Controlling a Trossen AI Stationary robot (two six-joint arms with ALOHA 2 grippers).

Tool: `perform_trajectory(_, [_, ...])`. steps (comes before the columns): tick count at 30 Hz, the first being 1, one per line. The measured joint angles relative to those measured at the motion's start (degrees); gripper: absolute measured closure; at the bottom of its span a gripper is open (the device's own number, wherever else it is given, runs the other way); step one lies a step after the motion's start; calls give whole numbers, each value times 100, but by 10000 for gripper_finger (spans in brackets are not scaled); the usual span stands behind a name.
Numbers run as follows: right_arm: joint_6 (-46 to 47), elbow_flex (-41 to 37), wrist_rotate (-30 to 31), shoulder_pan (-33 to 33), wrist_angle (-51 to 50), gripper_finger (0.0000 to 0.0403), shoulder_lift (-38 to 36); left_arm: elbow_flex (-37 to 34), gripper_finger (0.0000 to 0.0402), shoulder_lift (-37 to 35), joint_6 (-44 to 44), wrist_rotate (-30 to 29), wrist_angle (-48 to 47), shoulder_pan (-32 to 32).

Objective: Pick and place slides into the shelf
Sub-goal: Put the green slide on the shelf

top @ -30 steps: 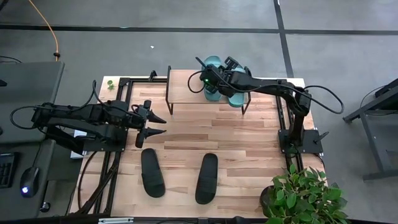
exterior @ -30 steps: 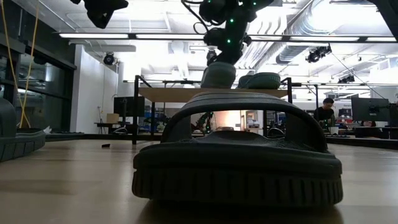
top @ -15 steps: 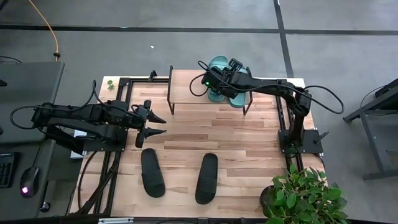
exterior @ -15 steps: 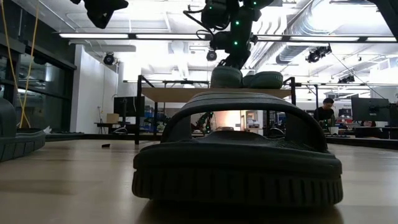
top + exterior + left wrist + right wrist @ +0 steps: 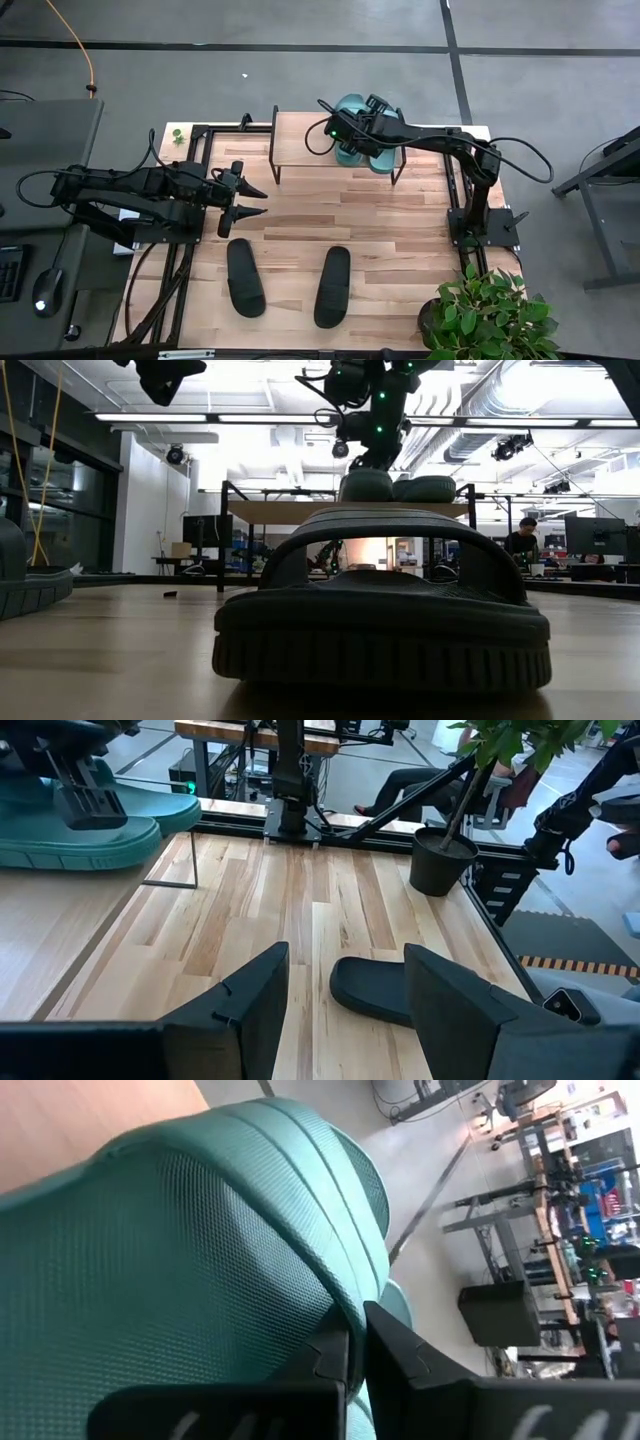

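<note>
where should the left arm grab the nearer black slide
Grip the ribbed strap of the left black slide, coming straight down from above. It lies flat, sole down, and the strap arches clear of the footbed, so one finger can slip under it. The left gripper is open just behind it.

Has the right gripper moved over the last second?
Yes. The right gripper, shut on a teal slide, came down toward the shelf top; in the low view, the slide now sits on it.
</note>
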Motion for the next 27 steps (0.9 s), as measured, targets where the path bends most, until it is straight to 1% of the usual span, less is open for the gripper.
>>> perform_trajectory(5, [-13, 0, -342, 0, -54, 403, 0, 0, 218, 0, 0, 0, -2, 0])
perform_trajectory(14, [-48, 0, -285, 2, -421, 402, -4, 0, 218, 0, 0, 2, -2, 0])
perform_trajectory(16, [-111, 0, -324, 2, -439, 395, -4, 0, 218, 0, 0, 0, -2, 2])
perform_trajectory(18, [-109, 0, -341, 2, -435, 378, -4, 0, 218, 0, -2, 0, -2, 1])
perform_trajectory(22, [-85, 0, -346, 0, -465, 326, -4, 0, 218, 0, -2, 0, -2, 0])
perform_trajectory(27, [-44, -2, 32, 33, -448, 271, -4, 0, 218, 0, -1, 1, -2, 0])
